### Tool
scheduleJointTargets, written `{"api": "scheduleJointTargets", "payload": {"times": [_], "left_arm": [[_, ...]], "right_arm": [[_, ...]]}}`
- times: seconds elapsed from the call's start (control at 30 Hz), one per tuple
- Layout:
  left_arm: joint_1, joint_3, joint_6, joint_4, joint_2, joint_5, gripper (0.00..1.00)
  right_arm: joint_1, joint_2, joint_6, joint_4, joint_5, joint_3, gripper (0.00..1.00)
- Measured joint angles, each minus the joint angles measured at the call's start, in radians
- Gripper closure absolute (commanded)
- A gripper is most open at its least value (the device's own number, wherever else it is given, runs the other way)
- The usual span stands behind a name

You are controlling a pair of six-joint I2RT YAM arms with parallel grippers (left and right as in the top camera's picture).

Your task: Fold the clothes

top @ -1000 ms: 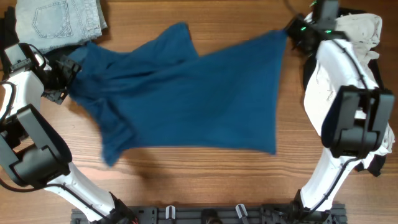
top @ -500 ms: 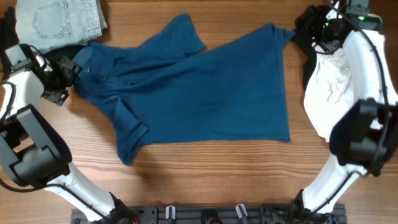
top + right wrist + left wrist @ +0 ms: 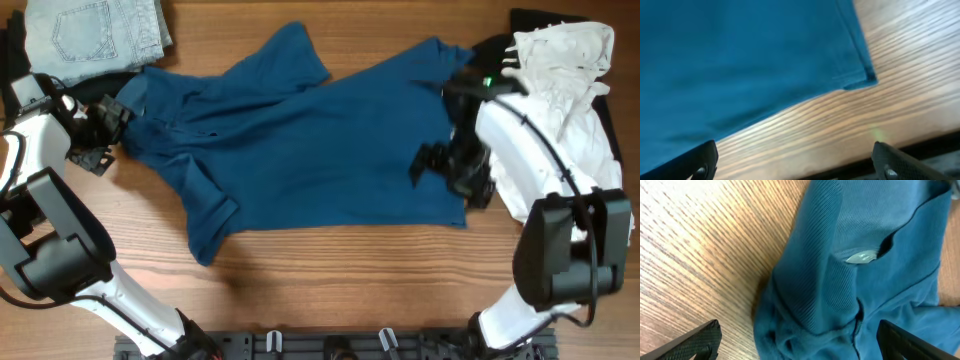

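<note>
A blue polo shirt (image 3: 320,140) lies spread on the wooden table, collar to the left and hem to the right. My left gripper (image 3: 110,118) hovers open at the collar. In the left wrist view the bunched collar and a white button (image 3: 861,257) fill the frame, with the left gripper (image 3: 800,347) straddling the fabric and its fingertips (image 3: 695,341) wide apart. My right gripper (image 3: 434,163) hangs open above the shirt's right side. The right wrist view shows the shirt's hem corner (image 3: 867,77) and bare wood between the right gripper's (image 3: 797,167) fingers (image 3: 902,162).
Folded light jeans (image 3: 95,35) sit at the back left corner. A white garment (image 3: 560,70) lies on dark cloth at the right edge. A black rail (image 3: 330,345) runs along the table's front edge.
The right gripper opened and let go of the shirt's back right corner, then moved forward over the shirt's right side. The shirt settled flat. The left arm stayed put.
</note>
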Motion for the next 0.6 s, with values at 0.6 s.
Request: {"api": "scheduleJointTargets", "payload": {"times": [0.6], "left_arm": [[0.000, 0.000, 0.000, -0.004, 0.000, 0.000, 0.00]], "right_arm": [[-0.066, -0.072, 0.048, 0.406, -0.045, -0.386, 0.06]]}}
